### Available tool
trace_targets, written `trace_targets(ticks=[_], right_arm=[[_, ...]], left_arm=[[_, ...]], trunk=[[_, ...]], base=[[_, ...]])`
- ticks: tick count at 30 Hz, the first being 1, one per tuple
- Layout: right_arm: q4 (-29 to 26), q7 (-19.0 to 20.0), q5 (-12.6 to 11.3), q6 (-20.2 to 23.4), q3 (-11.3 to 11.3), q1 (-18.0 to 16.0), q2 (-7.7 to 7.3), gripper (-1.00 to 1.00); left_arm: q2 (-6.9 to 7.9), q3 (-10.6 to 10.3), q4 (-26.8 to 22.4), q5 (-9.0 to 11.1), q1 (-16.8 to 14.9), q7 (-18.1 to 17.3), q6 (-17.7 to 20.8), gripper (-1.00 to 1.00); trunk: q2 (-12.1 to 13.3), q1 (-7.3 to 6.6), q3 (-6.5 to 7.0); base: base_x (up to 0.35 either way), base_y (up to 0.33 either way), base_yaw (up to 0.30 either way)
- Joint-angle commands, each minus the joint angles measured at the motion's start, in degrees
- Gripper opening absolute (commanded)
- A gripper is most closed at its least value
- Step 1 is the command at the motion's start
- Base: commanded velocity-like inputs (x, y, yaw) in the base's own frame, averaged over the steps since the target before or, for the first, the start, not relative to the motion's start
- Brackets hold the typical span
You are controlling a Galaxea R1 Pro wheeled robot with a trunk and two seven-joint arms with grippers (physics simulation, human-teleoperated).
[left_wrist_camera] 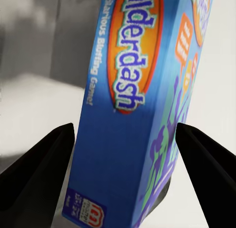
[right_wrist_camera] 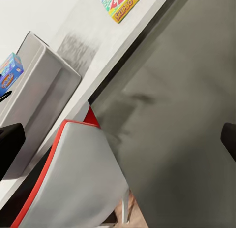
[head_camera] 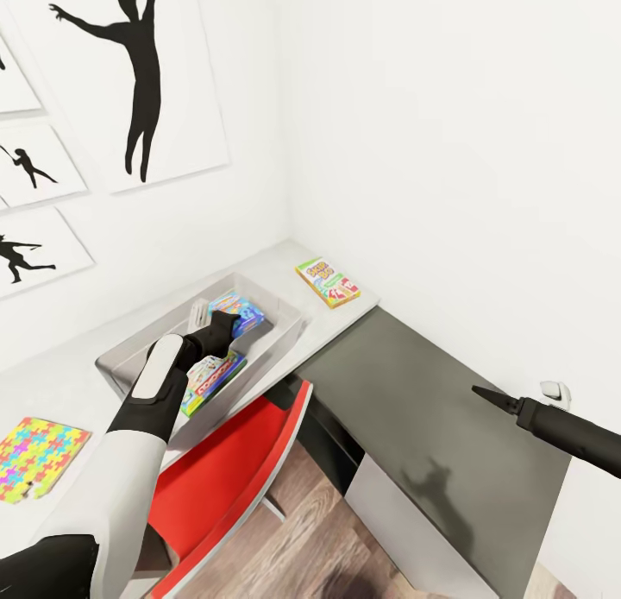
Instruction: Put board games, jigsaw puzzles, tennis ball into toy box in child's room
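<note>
Plainly, the blue board game (left_wrist_camera: 132, 110) is a light, stiff, slick carton, best pinched across its thin sides. It stands tilted inside the toy box (head_camera: 285, 340), between the spread fingers of the left claw (head_camera: 220, 327). I count two games in the toy box, one yellow-green-red game (head_camera: 328, 281) just beyond it on the bench (head_camera: 78, 383), and one jigsaw puzzle (head_camera: 34, 457) well short of it. Right claw (head_camera: 483, 394): cannot tell.

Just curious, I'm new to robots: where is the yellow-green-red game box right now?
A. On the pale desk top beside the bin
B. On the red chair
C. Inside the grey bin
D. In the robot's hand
A: the yellow-green-red game lies flat on the pale desk, apart from the bin.
</note>
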Motion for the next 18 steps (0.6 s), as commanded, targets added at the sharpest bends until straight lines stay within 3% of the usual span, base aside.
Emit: trace_targets(ticks=[1, 12, 18], right_arm=[[0.0, 0.2, 0.0, 0.3, -0.1, -0.1, -0.01, 1.00], [0.0, 0.3, 0.0, 0.3, 0.0, -0.1, 0.06, 1.00], [0.0, 0.3, 0.0, 0.3, 0.0, -0.1, 0.07, 1.00]], left_arm=[[-0.07, 0.2, -0.1, 0.3, 0.0, 0.4, 0.3, -1.00], [-0.05, 0.3, 0.5, 0.3, 0.0, 0.3, 0.2, -1.00], [0.15, 0.3, 2.9, 0.3, 0.0, -1.9, 0.2, -1.00]], trunk=[[-0.1, 0.03, -0.11], [-0.1, 0.03, -0.15], [-0.1, 0.03, -0.16]], base=[[0.000, 0.000, 0.000], [0.000, 0.000, 0.000], [0.000, 0.000, 0.000]])
